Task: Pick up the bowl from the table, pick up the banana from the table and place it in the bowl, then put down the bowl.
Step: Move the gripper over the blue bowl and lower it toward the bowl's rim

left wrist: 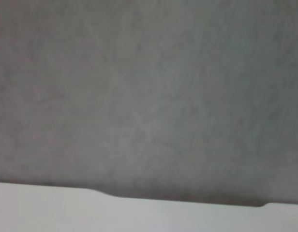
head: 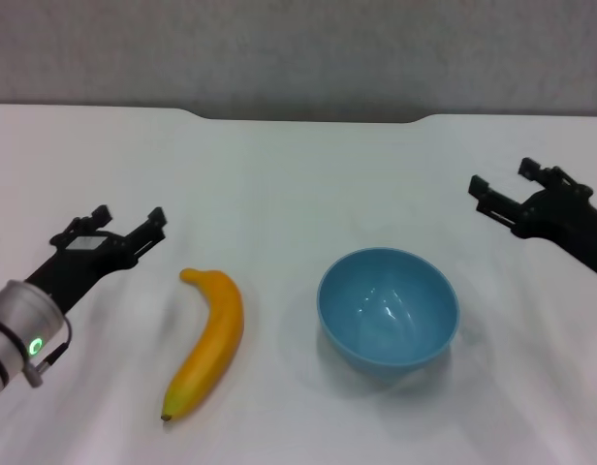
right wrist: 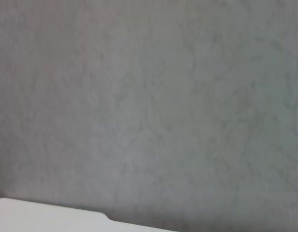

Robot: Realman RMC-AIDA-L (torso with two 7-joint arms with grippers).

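The bowl (head: 388, 307) sat upright and empty on the table (head: 279, 174), centre-right, with the banana (head: 207, 341) lying just beside it toward the robot's left, apart from it, neither touched. The right gripper (head: 507, 182) hovered well off to the bowl's far right and the left gripper (head: 132, 221) near the banana's stem end, both with fingers spread and nothing held; both wrist views showed only the grey wall (left wrist: 149, 92) and the table's far edge. Judged as pre-grasp: the right gripper should probably come down over the bowl's near-side rim, one finger inside and one outside, pinching squarely so the glossy wall wouldn't slip or tip.
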